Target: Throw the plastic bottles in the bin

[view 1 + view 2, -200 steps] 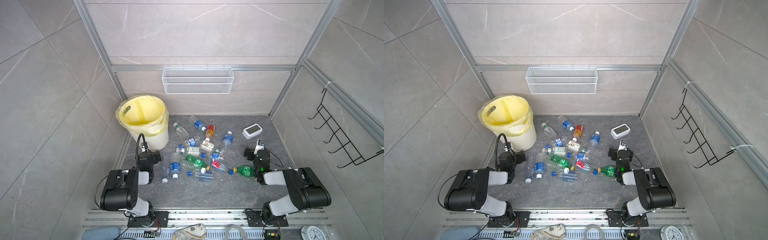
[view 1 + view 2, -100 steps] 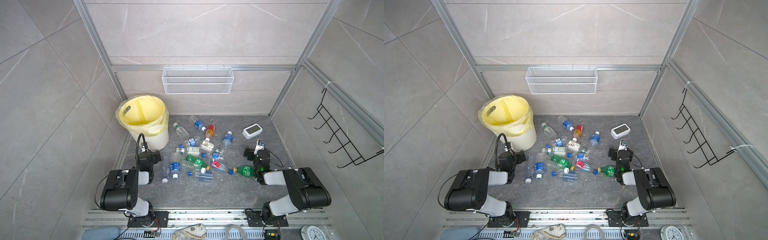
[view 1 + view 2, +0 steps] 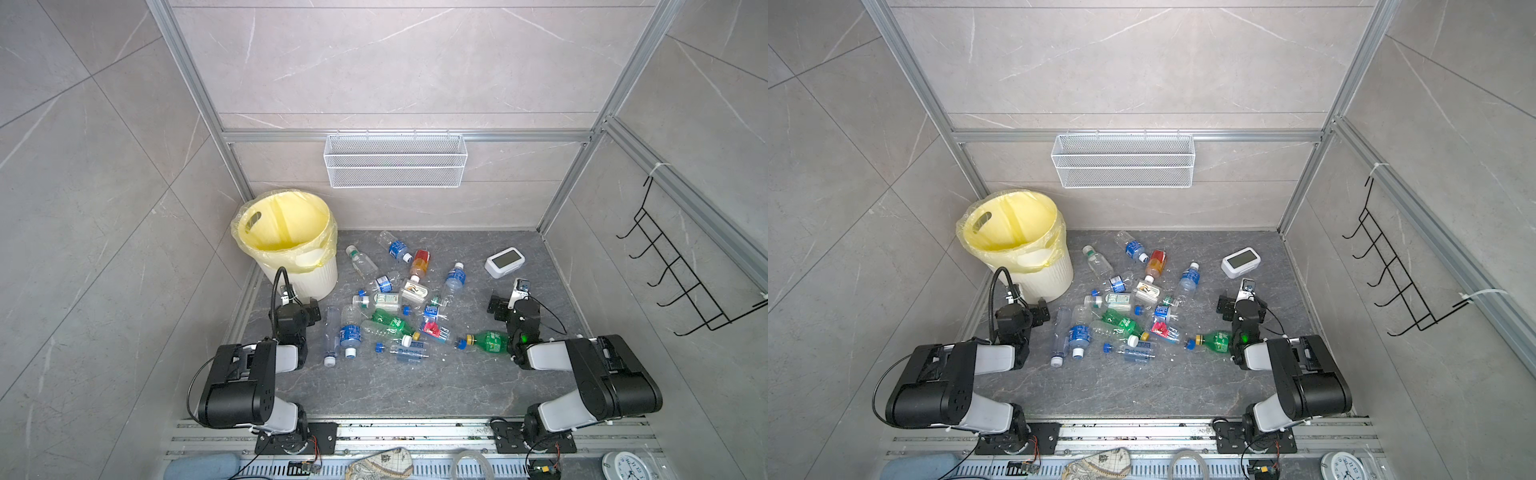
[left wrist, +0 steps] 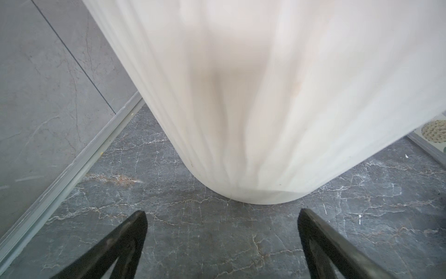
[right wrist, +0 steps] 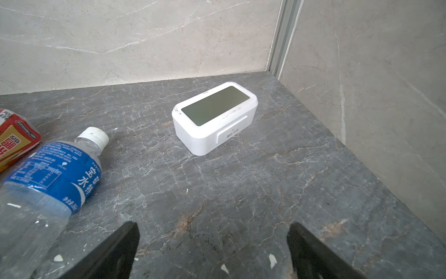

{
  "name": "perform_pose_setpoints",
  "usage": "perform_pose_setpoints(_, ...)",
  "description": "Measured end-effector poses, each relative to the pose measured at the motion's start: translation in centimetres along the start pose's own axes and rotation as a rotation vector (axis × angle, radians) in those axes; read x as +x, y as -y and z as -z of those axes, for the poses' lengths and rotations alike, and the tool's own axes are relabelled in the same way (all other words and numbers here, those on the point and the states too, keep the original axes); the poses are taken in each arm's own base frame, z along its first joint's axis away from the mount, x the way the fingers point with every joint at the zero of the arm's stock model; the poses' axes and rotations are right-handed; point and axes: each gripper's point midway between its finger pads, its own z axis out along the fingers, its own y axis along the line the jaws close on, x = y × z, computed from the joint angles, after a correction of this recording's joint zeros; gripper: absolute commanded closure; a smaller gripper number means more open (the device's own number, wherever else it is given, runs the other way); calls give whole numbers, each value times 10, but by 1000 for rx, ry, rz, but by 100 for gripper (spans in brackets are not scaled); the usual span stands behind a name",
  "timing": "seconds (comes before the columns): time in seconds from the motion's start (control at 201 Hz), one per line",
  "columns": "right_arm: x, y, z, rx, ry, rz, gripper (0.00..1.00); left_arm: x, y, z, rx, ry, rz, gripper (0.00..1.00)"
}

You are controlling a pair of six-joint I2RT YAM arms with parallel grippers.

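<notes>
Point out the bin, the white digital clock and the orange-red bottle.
bin [image 3: 319, 277]: in a top view, on its ribbed white outer wall.
digital clock [image 5: 214, 105]: in the right wrist view, on its grey screen.
orange-red bottle [image 3: 420, 261]: in a top view, on its body.

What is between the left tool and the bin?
Only bare dark floor separates the left tool from the bin, as the left wrist view shows.

You see the bin [image 4: 241, 96] only as a blurred wall, its rim cut off. The bottle [image 5: 48, 178] runs off the edge; the red label [image 5: 14, 136] beside it is perhaps another bottle.
</notes>
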Motion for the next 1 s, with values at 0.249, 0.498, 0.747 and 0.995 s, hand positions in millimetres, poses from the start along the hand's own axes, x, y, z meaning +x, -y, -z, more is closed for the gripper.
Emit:
perform_pose_setpoints(0.249,-4,1,2,1,13,-4,0,-9,1,15,-31,-7,-23,0)
perform_pose_setpoints(0.498,-32,-3,19,45,29,14,0,-110,-1,65,-60,175,135,0)
perform_pose_setpoints(0.747,-74,29,33,238,57,-219,0,-91,8,75,-41,-45,268,0)
perform_pose_setpoints(0.995,-72,3,32,133,-93,-259,0,-65,32,87,55,-290,356,0)
